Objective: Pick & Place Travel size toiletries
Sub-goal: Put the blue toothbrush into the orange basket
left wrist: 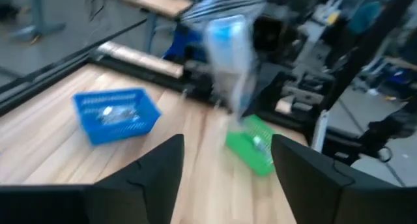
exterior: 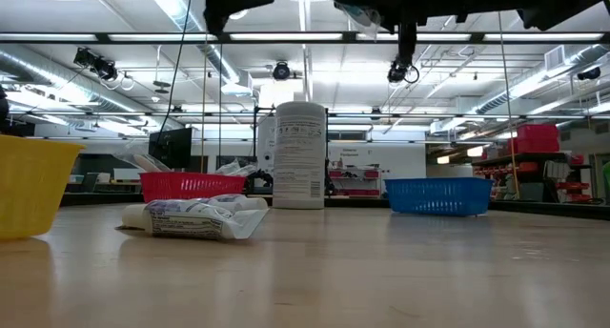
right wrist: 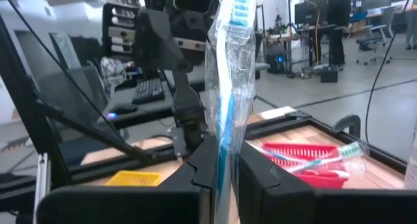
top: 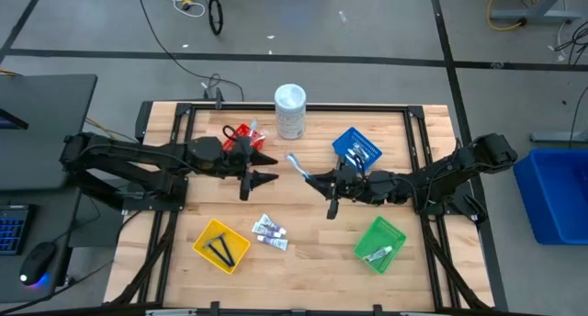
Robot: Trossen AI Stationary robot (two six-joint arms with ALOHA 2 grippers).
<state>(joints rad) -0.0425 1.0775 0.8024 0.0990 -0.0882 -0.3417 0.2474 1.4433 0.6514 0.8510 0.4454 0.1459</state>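
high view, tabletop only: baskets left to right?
yellow basket → red basket → blue basket → green basket

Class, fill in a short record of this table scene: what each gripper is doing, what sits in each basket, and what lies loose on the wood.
left gripper: open, empty, by the red basket
right gripper: shut on a wrapped toothbrush, mid-table
red basket: wrapped toothbrushes
blue basket: pale packets
yellow basket: thin black pieces
green basket: one pale item
loose: small tubes
back edge: tall white container
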